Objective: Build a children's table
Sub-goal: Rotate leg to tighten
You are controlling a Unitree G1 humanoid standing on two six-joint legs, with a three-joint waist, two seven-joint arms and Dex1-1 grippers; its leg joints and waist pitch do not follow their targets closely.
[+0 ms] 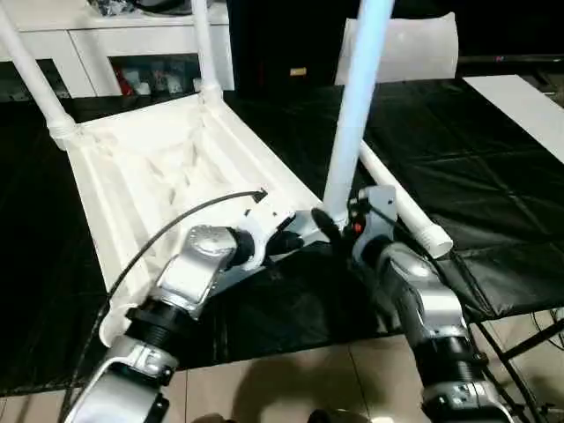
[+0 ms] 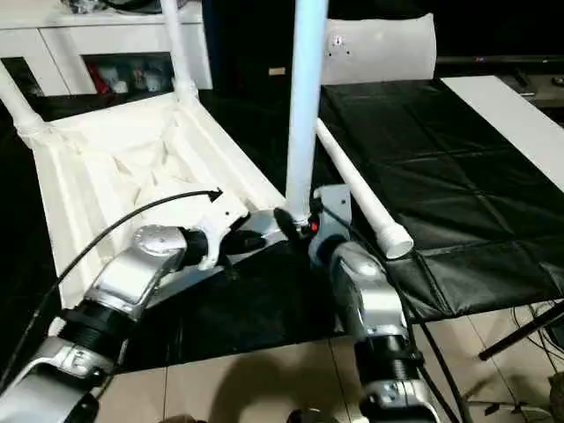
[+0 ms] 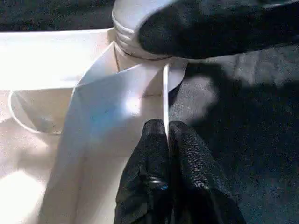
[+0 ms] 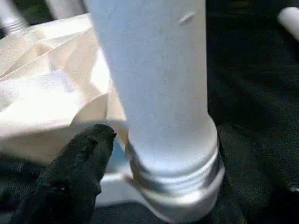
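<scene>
You are looking down at the children's table top [image 1: 167,167], which is lying upside down on the black mat [image 1: 458,159] with its ribbed underside facing up. Two legs are already standing in the far corner sockets: one at the far left corner [image 1: 35,79], one at the far right corner [image 1: 204,53]. A third leg [image 1: 357,97] is standing upright in the near right corner socket, right between your two grippers. The fourth leg [image 1: 407,207] is lying loose on the mat just beyond that corner, its threaded end pointing toward the mat's near edge.

Your left gripper [image 3: 167,135] is pressing its fingers together on the thin edge of the table top's rim beside that near right socket; in the left wrist view the white plastic lip is sitting between the two black pads. Your right gripper [image 1: 339,227] is sitting at the base of the upright leg, where the ribbed collar is meeting the socket. In the right wrist view one black finger [image 4: 74,172] is standing just beside the collar with a gap showing, so the jaws are not gripping the leg but spread around it.

Behind the mat a white cabinet [image 1: 132,44] is standing, and a flat white board [image 1: 520,101] is lying at the far right.
</scene>
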